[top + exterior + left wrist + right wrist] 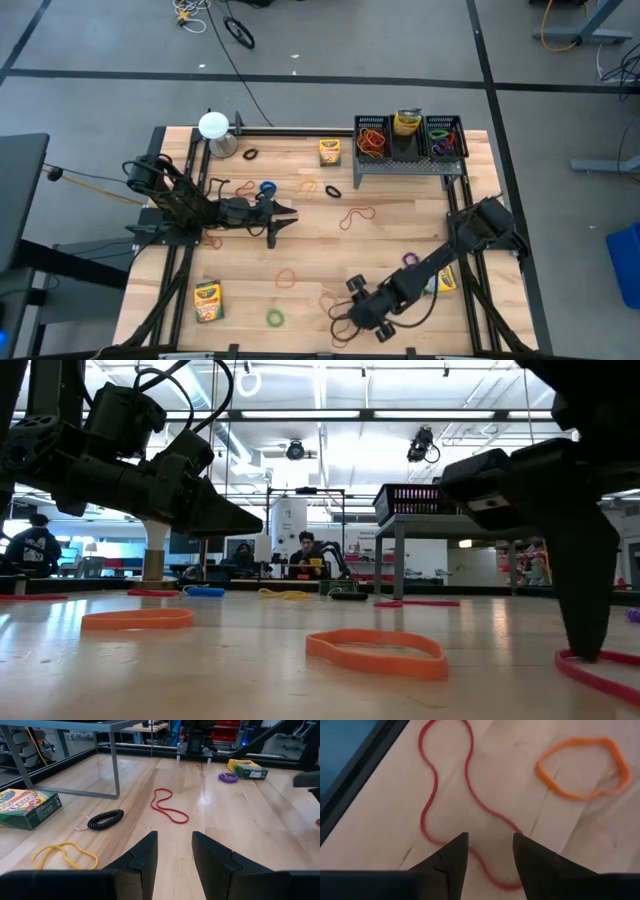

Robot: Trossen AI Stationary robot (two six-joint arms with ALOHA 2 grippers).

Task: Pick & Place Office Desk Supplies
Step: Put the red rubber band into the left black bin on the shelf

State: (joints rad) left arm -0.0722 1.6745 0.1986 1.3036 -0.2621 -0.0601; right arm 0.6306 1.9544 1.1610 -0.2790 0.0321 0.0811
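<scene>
My right gripper [350,300] is open and low over the table near its front edge. In its wrist view the gripper [490,842] has a finger on each side of a stretch of a long red rubber band [427,805], with an orange band [580,767] just beyond. In the low view one finger [585,610] reaches down to the red band [600,672]. My left gripper [285,215] is open and empty above the table's middle left. Ahead of it [174,845] lie a red band [167,807], a black coil band [105,819] and a yellow band [65,855]. My right gripper points down, its open fingers [455,852] on either side of a stretch of the red band [487,875], which lies flat on the table. I cannot tell whether a fingertip touches the band.
The black mesh rack [408,165] stands at the back right, holding bands and a crayon box [407,122]. Crayon boxes lie on the table at the back [329,151], the front left [207,300] and the right [445,280]. A white round-topped object [214,127] stands back left. Loose bands are scattered.
</scene>
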